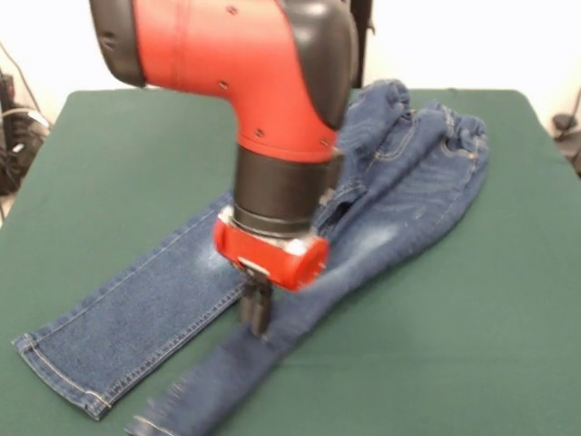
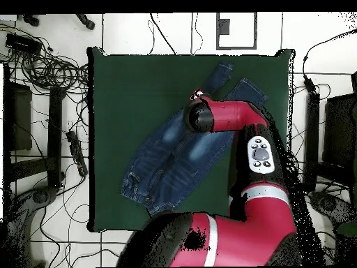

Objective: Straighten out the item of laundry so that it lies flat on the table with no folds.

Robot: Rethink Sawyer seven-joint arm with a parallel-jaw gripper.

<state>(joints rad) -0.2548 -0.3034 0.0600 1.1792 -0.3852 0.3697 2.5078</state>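
Across a dark green, felt-like table [image 1: 508,300], a pair of blue denim jeans [image 1: 136,318] lies spread on the diagonal, while bare white floor, tangled black cables [image 2: 42,63] and dark equipment stands [image 2: 56,132] ring the table in the overhead view. Seen from the front, the jeans' gathered, elasticated waistband [image 1: 463,136] is bunched and rumpled toward the table's far right corner, with tan stitching tracing the seams and a pale faded patch on the thigh. Both legs run from the waistband toward the near left of the table: one lies fairly flat, ending in a neatly stitched hem [image 1: 59,377]; the other, nearer the table's front edge, is narrower and creased along its length, its cuff reaching the bottom of the front view. A glossy red and black robot arm [image 1: 245,64], rounded at the elbow, comes down over the middle of the jeans. Its small dark gripper [image 1: 255,313] hangs beneath a red wrist block [image 1: 272,254], right above the narrower leg, at or just over the denim; motion blur hides whether its jaws are spread or pressed together, and whether they touch the cloth.
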